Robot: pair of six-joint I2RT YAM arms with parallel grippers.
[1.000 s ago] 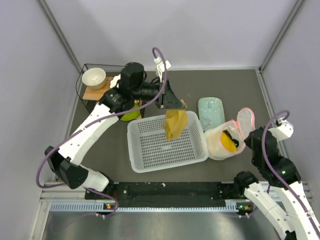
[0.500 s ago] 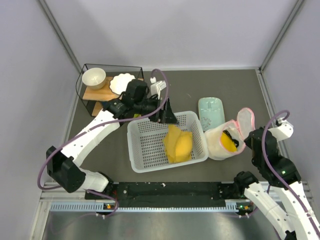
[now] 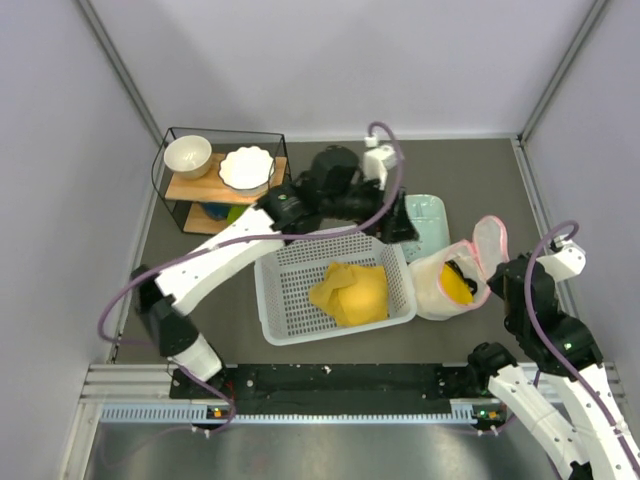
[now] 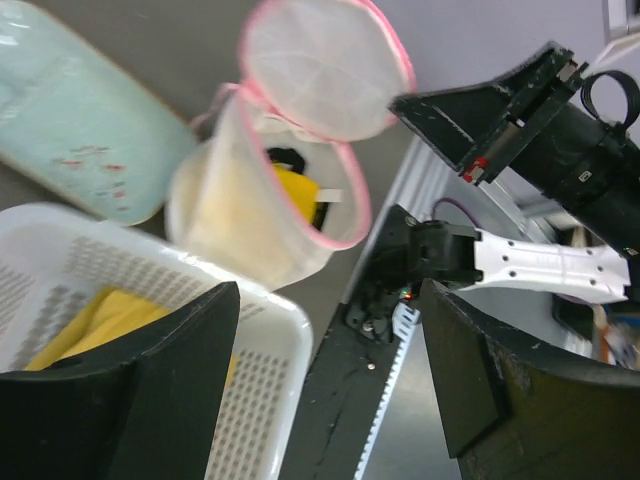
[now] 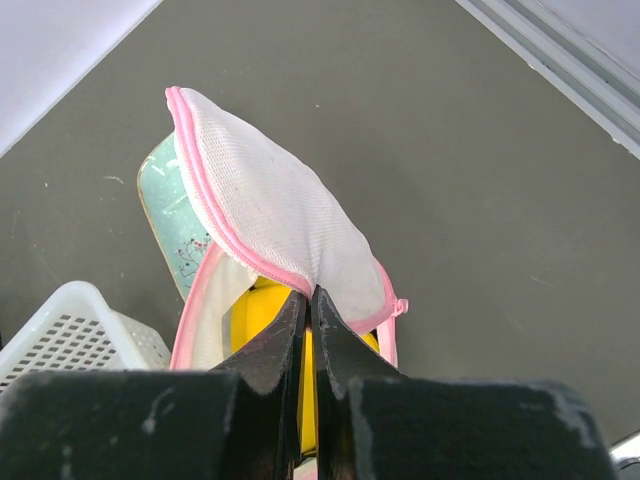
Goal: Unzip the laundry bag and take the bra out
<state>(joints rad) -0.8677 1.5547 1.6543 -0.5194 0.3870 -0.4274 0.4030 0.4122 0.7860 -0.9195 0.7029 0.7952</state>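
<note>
The mustard-yellow bra lies crumpled in the white perforated basket, apart from both grippers. The laundry bag stands just right of the basket with its pink zip rim open and its round lid flap lifted. A second yellow piece shows inside it. My right gripper is shut on the lid flap's mesh and holds it up. My left gripper hangs open and empty above the basket's far right corner, facing the bag; its fingers frame the basket rim.
A pale mint tray lies behind the bag, under my left gripper. A black wire rack at the back left holds a white bowl and a scalloped dish. Grey walls close in on both sides.
The left gripper opened and dropped the bra into the basket. It then swung right from above the basket toward the laundry bag. The right gripper has kept its hold on the flap.
</note>
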